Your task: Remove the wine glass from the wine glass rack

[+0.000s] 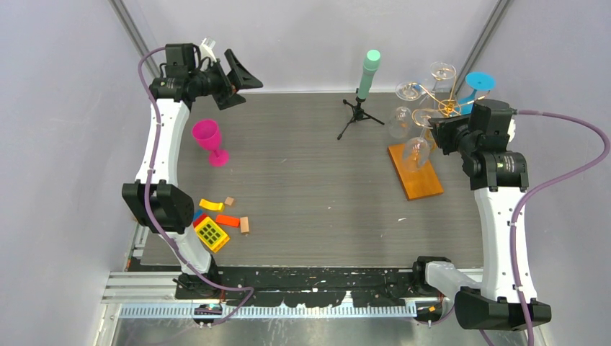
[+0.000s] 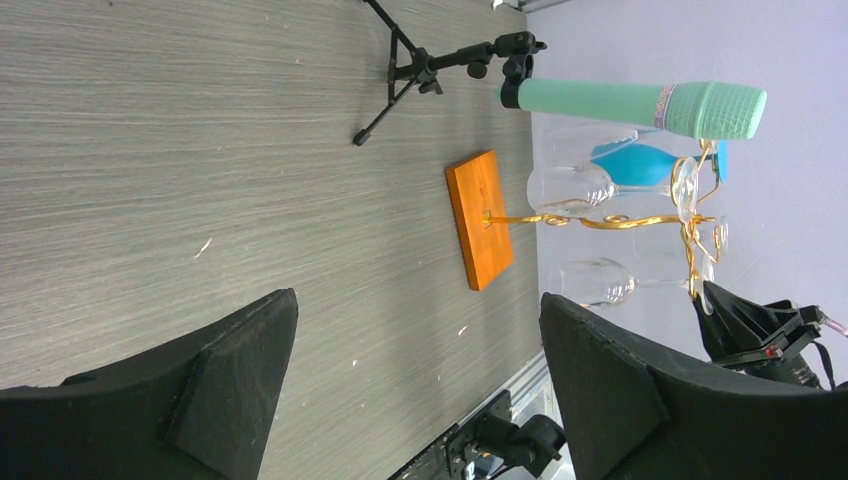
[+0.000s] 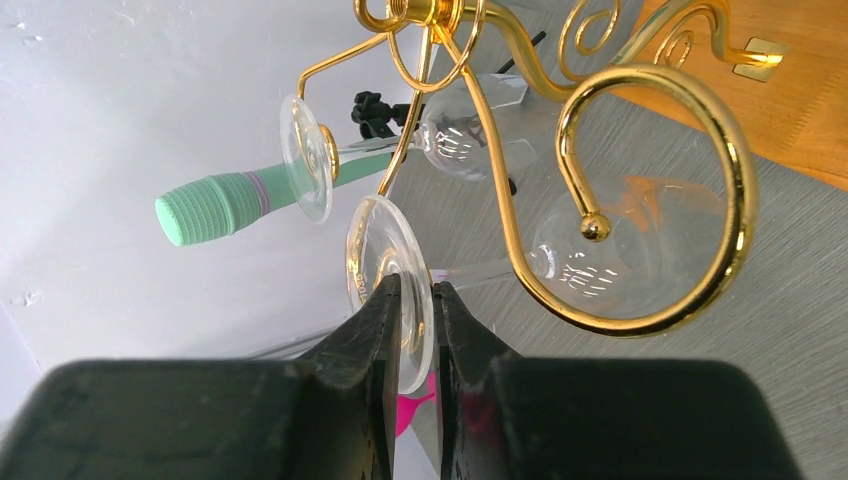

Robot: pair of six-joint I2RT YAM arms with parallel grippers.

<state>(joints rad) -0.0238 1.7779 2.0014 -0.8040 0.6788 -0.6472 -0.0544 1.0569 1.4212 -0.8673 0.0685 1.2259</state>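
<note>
The gold wire wine glass rack (image 1: 448,107) stands on its orange-brown wooden base (image 1: 416,174) at the right of the table. My right gripper (image 3: 416,285) is shut on the round foot (image 3: 385,250) of a clear wine glass (image 1: 416,150). The glass hangs bowl-down over the base, and its bowl (image 3: 600,250) shows behind a large gold curl (image 3: 740,190). I cannot tell whether its stem still rests in the curl. My left gripper (image 1: 238,79) is open and empty, raised at the far left; its wrist view shows the jaws (image 2: 417,298) wide apart and the rack (image 2: 600,221) far off.
Two more clear glasses (image 1: 441,72) and a blue glass (image 1: 478,83) hang on the rack. A black tripod with a mint-green cylinder (image 1: 366,79) stands at the back centre. A pink glass (image 1: 210,140) stands at the left, and coloured toy blocks (image 1: 216,223) lie at the front left.
</note>
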